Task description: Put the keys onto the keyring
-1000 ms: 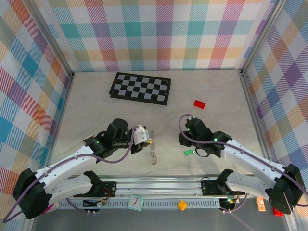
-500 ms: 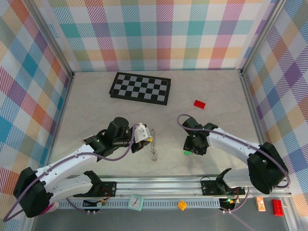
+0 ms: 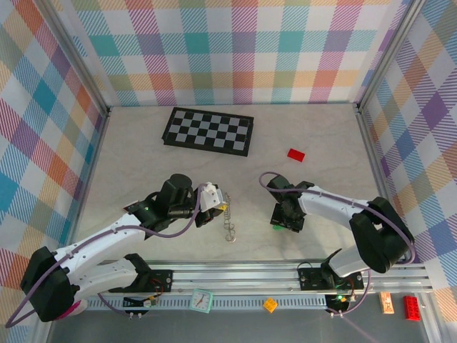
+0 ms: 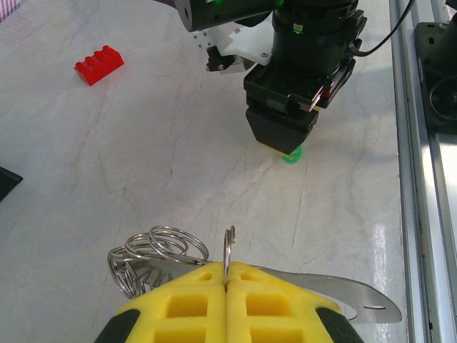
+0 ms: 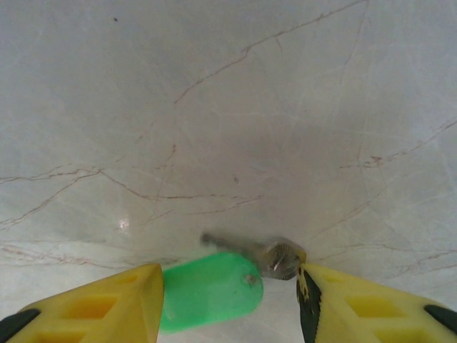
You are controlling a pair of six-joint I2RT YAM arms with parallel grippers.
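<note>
My left end effector point(image 4: 226, 286) is clamped on the keyring point(image 4: 161, 246). My right end effector point(image 5: 230, 284) stands apart, astride the green key point(image 5: 207, 293), which lies on the worktop point(image 5: 214, 107) at the keyring's 3 o'clock. I judge this the key pickup: next, close squarely on its head.

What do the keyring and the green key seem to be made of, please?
Keyring: metal wire, probably steel; thin silvery coils with bright glints. Green key: head looks like smooth plastic, uniformly bright green, slightly glossy; shank looks like grey metal, though blurred.
</note>
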